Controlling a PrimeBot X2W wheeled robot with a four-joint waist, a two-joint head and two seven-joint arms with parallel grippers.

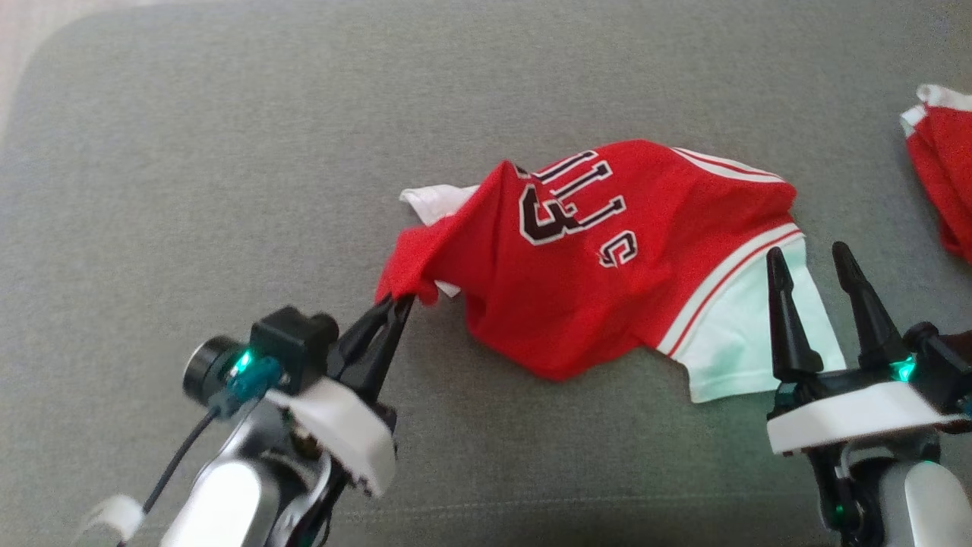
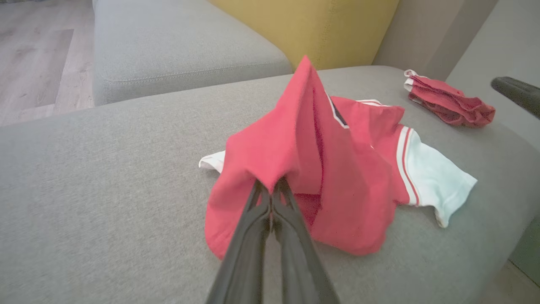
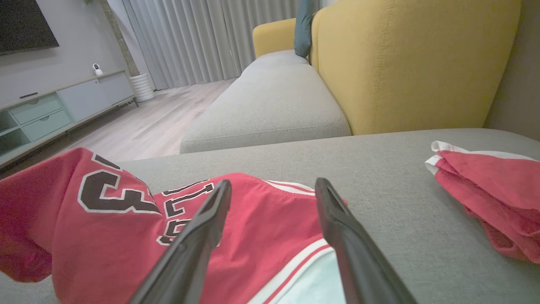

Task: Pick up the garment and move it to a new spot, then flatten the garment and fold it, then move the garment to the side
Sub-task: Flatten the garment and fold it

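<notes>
A red jersey with black lettering and white sleeves lies crumpled on the grey cushion. My left gripper is shut on the jersey's left edge and lifts that part into a peak. The pinched fold sits right at the closed fingertips. My right gripper stands open above the white sleeve at the jersey's right end, with nothing between its fingers. The red body and its number spread to the left of that gripper.
A second red and white garment lies bunched at the cushion's far right edge. A yellow sofa back rises behind, with another grey seat and wooden floor beyond. Bare cushion stretches to the left.
</notes>
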